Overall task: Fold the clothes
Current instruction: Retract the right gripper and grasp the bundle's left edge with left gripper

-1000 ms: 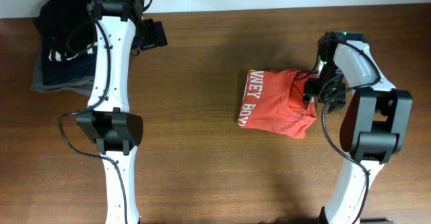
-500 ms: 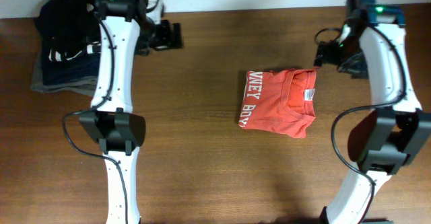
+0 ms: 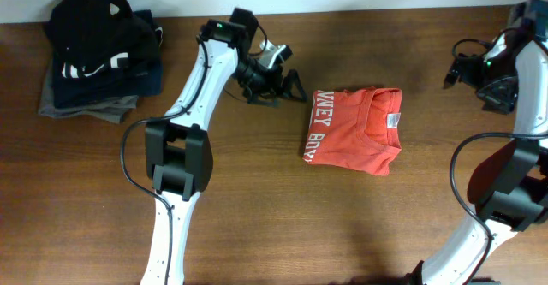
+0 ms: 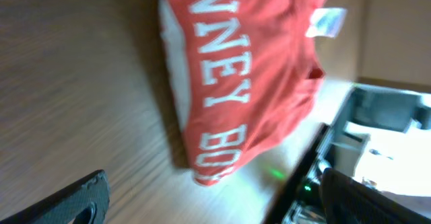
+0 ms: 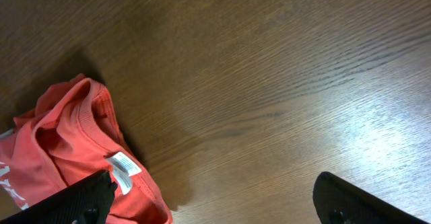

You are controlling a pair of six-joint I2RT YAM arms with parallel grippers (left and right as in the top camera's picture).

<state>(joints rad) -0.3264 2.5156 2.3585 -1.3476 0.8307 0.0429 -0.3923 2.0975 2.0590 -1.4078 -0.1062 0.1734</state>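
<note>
While left gripper [image 3: 289, 86] and right gripper [image 3: 454, 69] gape empty: orange-red T-shirt [image 3: 353, 131] looks soft, light, floppy; pinch lettered folded edge.

The left arm [image 3: 193, 97] stretches from its base toward the far side and bends right. The left tool [image 3: 289, 78] points right with jaws spread wide, empty. The right arm [image 3: 524, 105] rises along the right edge. The right tool [image 3: 458, 64] points left, jaws wide apart, holding nothing.
</note>
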